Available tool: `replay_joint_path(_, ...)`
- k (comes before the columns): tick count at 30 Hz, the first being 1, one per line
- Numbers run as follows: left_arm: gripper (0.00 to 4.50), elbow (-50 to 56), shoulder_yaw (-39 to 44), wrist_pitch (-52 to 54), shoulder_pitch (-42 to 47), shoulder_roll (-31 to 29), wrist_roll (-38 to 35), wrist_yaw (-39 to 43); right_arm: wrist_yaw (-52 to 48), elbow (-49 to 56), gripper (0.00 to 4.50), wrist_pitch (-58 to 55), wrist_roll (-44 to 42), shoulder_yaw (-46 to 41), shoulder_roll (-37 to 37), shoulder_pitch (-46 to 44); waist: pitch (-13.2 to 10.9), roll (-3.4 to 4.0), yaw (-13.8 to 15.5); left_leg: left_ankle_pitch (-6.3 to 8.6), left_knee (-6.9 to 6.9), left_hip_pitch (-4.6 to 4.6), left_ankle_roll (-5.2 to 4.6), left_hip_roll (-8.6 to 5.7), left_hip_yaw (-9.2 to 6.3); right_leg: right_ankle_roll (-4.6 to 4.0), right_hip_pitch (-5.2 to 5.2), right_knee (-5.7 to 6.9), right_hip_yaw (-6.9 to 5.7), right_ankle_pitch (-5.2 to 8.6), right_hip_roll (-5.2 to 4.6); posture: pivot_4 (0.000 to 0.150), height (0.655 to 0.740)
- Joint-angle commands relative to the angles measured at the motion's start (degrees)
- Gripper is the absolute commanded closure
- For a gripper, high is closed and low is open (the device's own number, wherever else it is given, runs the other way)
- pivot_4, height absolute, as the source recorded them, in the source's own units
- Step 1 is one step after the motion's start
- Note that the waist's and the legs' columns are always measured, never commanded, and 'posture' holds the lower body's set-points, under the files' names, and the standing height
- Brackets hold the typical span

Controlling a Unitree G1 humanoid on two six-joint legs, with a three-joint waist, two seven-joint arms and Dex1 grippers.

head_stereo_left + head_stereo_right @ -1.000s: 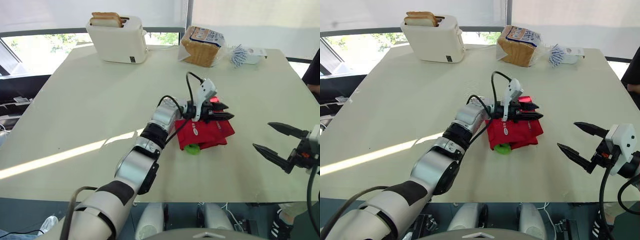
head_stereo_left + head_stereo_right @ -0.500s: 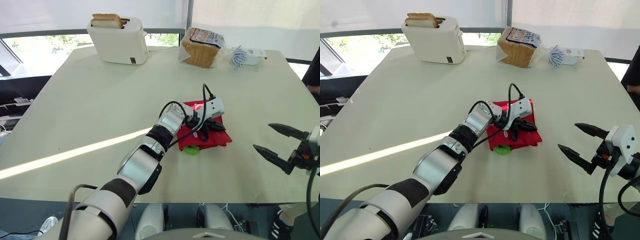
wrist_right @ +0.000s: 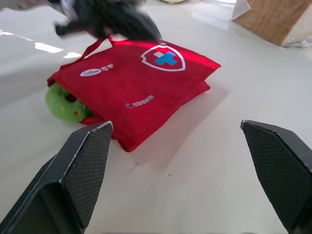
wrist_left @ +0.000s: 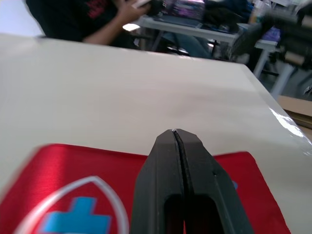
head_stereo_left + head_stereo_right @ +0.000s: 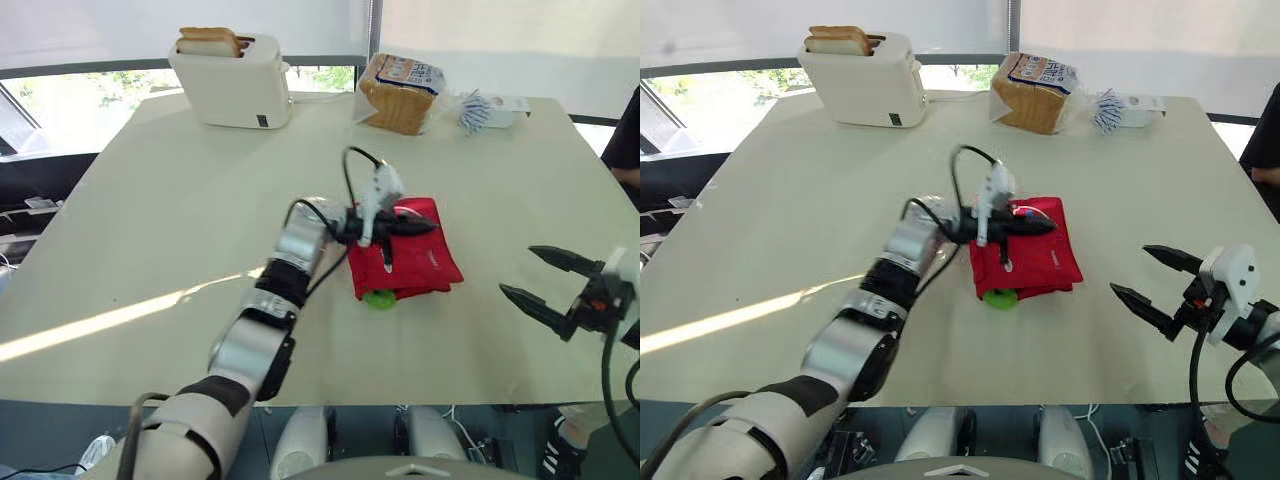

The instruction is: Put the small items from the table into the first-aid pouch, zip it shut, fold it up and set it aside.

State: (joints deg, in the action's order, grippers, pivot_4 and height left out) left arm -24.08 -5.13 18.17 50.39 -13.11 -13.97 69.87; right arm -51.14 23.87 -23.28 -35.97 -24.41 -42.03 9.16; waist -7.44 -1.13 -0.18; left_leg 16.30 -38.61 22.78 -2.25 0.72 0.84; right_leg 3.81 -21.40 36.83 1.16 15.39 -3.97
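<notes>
Left wrist view settles the main question. The left gripper [image 4: 175, 132] has its two black fingers pressed flat together, with just a thin seam between them and nothing pinched in there. It hangs over the far part of the red first-aid pouch [image 5: 415, 265], fingers pointing toward the robot's right. Honestly I can't tell whether the tips touch the fabric or sit just above it. The right gripper [image 5: 520, 272] is the opposite: spread wide, empty, and well apart from the pouch, off to its right toward the right edge of the table [image 5: 150, 230].

The pouch lies flat and folded over, a little right of mid-table. It looks a bit longer front-to-back than across, with its shield end toward the far side. A green ring-shaped thing [image 5: 380, 297] pokes out at its near left corner.

Right wrist view adds detail. The shield with a blue cross sits face up, there are two small white prints further down, and the green thing is tucked under the top layer, half out. Left wrist view also catches a person [image 4: 73, 14] in a dark top past the table's edge. From the head views, the toaster [image 5: 235, 85] with bread in it and a bagged loaf [image 5: 400, 90] sit at the far edge.
</notes>
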Motion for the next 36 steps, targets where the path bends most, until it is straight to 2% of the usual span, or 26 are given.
replay_joint_path(1, 4.50, 10.82, 2.27, 3.08, -4.37, -6.23, -5.38, 4.84, -0.11, -3.31, 0.50, 0.91, 1.76, 2.28, -0.78, -3.64, 0.02, 0.03, -0.34, -0.01, 0.02, 0.00, 0.02, 0.06, 0.00, 0.00, 0.00, 0.00, -0.01, 0.00, 0.00, 0.150, 0.7400)
replay_joint_path(2, 4.50, 12.92, 2.61, 3.85, -5.79, -8.62, -6.13, 5.77, -0.30, -4.92, 0.74, 1.22, 2.58, 3.53, -0.84, -5.32, 0.00, 0.06, -0.39, -0.02, 0.02, -0.04, 0.04, 0.09, 0.03, 0.00, 0.01, 0.00, 0.01, 0.00, 0.00, 0.150, 0.7400)
replay_joint_path(3, 4.50, 15.12, 3.05, 4.86, -6.99, -10.82, -6.99, 6.43, -0.28, -6.49, 1.17, 1.33, 3.29, 4.73, -0.74, -7.24, 0.00, 0.05, -0.45, -0.06, 0.03, -0.04, 0.10, 0.08, 0.04, 0.00, 0.01, 0.00, 0.02, 0.00, -0.02, 0.150, 0.7400)
replay_joint_path(7, 4.50, 22.94, 5.53, 10.54, -10.51, -19.51, -12.98, 11.14, 0.70, -14.31, 3.13, 2.57, 7.17, 10.81, 1.09, -17.95, -0.19, 0.02, -0.33, -0.05, -0.04, -0.01, 0.08, -0.04, 0.05, 0.00, -0.01, 0.02, 0.02, -0.01, -0.02, 0.150, 0.7400)
replay_joint_path(10, 4.50, 27.38, 5.88, 12.49, -12.66, -26.02, -14.61, 13.85, 0.72, -21.04, 4.41, 3.30, 10.21, 16.09, 3.91, -26.28, -0.27, 0.03, -0.77, -0.10, -0.02, 0.00, 0.16, -0.01, 0.09, 0.00, -0.08, 0.03, 0.05, -0.01, 0.01, 0.150, 0.7400)
replay_joint_path(13, 4.50, 29.74, 6.15, 13.67, -13.71, -29.90, -15.92, 14.29, 0.27, -27.71, 4.46, 4.71, 13.10, 19.93, 6.87, -32.96, -0.30, 0.08, -0.43, -0.16, 0.07, -0.03, 0.27, -0.01, 0.10, -0.01, -0.09, 0.02, 0.05, 0.00, 0.03, 0.150, 0.7400)
replay_joint_path(19, 4.50, 32.18, 6.59, 16.19, -13.46, -32.11, -17.06, 10.35, 1.63, -42.88, 4.46, 9.40, 19.56, 25.07, 12.35, -43.80, -0.43, -0.01, -0.54, -0.15, 0.00, 0.04, 0.26, -0.07, 0.08, 0.00, -0.09, 0.01, 0.03, -0.01, -0.04, 0.150, 0.7400)
replay_joint_path(20, 3.96, 32.61, 6.84, 16.71, -13.29, -32.24, -17.39, 9.44, 1.78, -45.50, 4.50, 10.57, 20.53, 25.54, 13.25, -45.12, -0.43, 0.00, -0.59, -0.16, 0.00, 0.04, 0.28, -0.10, 0.13, 0.00, -0.11, 0.04, 0.07, -0.01, -0.03, 0.150, 0.7400)
replay_joint_path(22, 3.32, 33.49, 7.73, 18.16, -12.85, -32.77, -18.35, 7.72, 1.57, -49.92, 4.50, 12.05, 21.61, 26.29, 15.06, -47.05, -0.46, -0.04, -0.76, -0.16, 0.02, 0.02, 0.28, -0.08, 0.11, 0.00, -0.11, 0.04, 0.06, -0.01, -0.02, 0.150, 0.7400)
replay_joint_path(26, 1.27, 34.16, 8.03, 18.30, -13.24, -34.22, -18.66, 6.65, 1.02, -55.30, 4.50, 13.41, 22.90, 26.50, 17.11, -48.21, -0.48, -0.02, -0.79, -0.18, 0.07, 0.02, 0.30, -0.04, 0.13, -0.01, -0.14, 0.06, 0.06, -0.01, 0.01, 0.150, 0.7400)
replay_joint_path(29, 0.09, 34.62, 8.69, 19.10, -13.44, -34.47, -19.96, 5.70, -0.02, -58.02, 4.50, 13.32, 24.83, 28.22, 17.99, -47.70, -0.48, -0.02, -0.77, -0.18, 0.06, 0.01, 0.30, -0.05, 0.15, -0.01, -0.14, 0.06, 0.07, -0.01, 0.00, 0.150, 0.7400)
replay_joint_path(36, 0.02, 35.65, 8.35, 18.76, -14.99, -34.77, -20.33, 4.50, -1.21, -56.16, 4.50, 14.24, 27.26, 30.80, 20.29, -45.30, -0.46, -0.05, -1.45, -0.18, 0.07, -0.05, 0.31, -0.01, 0.15, -0.01, -0.13, 0.10, 0.06, -0.01, 0.03, 0.150, 0.7400)
